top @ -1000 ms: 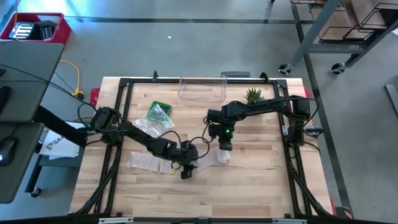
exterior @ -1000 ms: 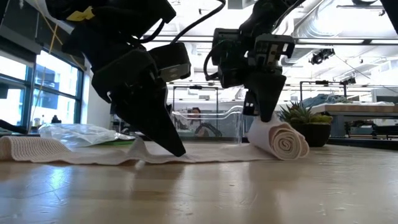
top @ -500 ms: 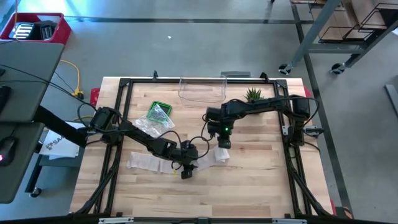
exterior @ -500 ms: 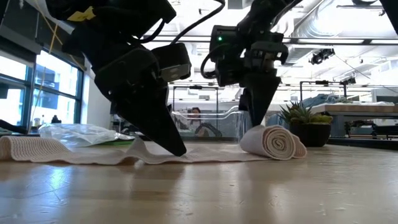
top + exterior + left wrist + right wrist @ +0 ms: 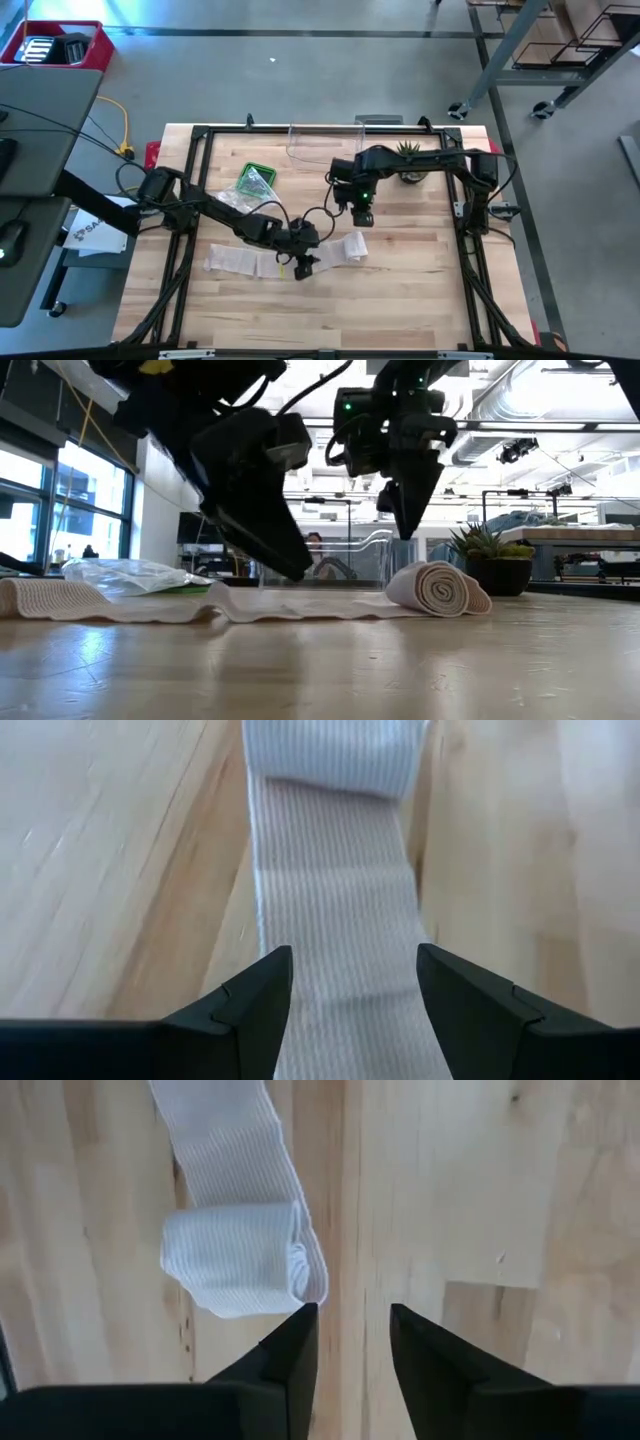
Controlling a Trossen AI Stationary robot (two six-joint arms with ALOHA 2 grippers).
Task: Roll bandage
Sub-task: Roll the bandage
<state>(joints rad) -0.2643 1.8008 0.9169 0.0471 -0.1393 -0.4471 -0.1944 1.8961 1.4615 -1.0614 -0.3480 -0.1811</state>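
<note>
The white bandage lies across the table. Its flat strip (image 5: 240, 262) runs from the left to the rolled end (image 5: 352, 245), which rests on its side (image 5: 437, 588). My left gripper (image 5: 303, 268) hovers open just above the strip (image 5: 335, 920), one finger over each edge, touching nothing (image 5: 290, 572). My right gripper (image 5: 360, 218) hangs open above and just beyond the roll (image 5: 240, 1260), pointing steeply down (image 5: 408, 530), with nothing between its fingers (image 5: 352, 1330).
A green tray with a clear plastic bag (image 5: 257, 185) sits behind the strip at the left. A clear plastic container (image 5: 325, 145) and a small potted plant (image 5: 408, 153) stand at the far edge. A black frame (image 5: 190, 180) borders the table.
My right gripper has let go of the roll and risen toward the far edge; the roll, held tilted up before, now lies flat on the table. My left gripper has lifted its tips off the strip, which stays where it was.
</note>
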